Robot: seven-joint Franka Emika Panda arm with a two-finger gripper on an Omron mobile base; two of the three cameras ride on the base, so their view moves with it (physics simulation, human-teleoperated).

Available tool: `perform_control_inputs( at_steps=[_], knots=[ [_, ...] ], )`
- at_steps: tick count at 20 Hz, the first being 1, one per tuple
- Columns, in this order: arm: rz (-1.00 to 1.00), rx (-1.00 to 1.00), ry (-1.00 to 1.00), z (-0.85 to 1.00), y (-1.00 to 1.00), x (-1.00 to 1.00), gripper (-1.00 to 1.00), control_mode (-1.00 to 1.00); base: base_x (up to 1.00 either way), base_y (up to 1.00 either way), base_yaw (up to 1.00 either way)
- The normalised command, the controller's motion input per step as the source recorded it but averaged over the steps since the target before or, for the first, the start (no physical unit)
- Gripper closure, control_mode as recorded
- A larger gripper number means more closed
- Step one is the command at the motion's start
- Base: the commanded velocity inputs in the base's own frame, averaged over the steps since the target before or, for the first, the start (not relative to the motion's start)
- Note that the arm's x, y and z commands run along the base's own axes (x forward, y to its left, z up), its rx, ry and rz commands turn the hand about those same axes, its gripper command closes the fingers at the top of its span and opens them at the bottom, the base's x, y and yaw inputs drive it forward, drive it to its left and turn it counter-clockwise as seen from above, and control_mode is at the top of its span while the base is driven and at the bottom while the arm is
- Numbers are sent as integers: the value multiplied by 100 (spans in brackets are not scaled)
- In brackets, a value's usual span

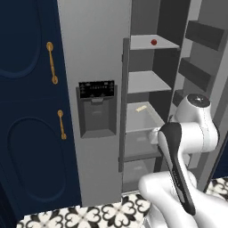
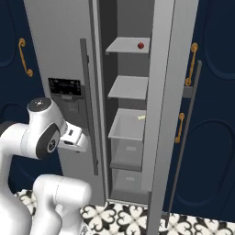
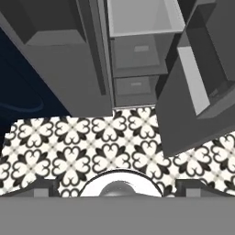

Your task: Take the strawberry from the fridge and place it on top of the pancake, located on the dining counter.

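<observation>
base views: flank open fridge [image 1: 98, 53] closely | hand view: faces floor [image 3: 92, 147]

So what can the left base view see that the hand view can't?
Left base view alone: the tiny red strawberry on the top grey shelf, the black dispenser panel, and gold handles on the navy cupboard. Both views, but more in the hand view: black-and-white flower-patterned floor tiles. Both show the open tall grey fridge and its lower drawers.

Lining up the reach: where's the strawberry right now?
The strawberry sits on the top shelf inside the open fridge, near that shelf's right end in the right base view, above two lower shelves.
</observation>
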Motion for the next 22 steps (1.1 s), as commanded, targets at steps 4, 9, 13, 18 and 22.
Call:
perform_control_inputs(
  at_steps=[4, 9, 13, 18, 22],
  knots=[
    [0, 0, 0, 0, 0, 0, -100, -100, 0, 0, 0],
    [0, 0, 0, 0, 0, 0, -100, -100, 0, 0, 0],
    [0, 0, 0, 0, 0, 0, -100, 100, 0, 15, -22],
    [0, 0, 0, 0, 0, 0, -100, 100, -6, 44, -52],
    [0, 0, 0, 0, 0, 0, -100, 100, 26, 45, -24]
  ],
)
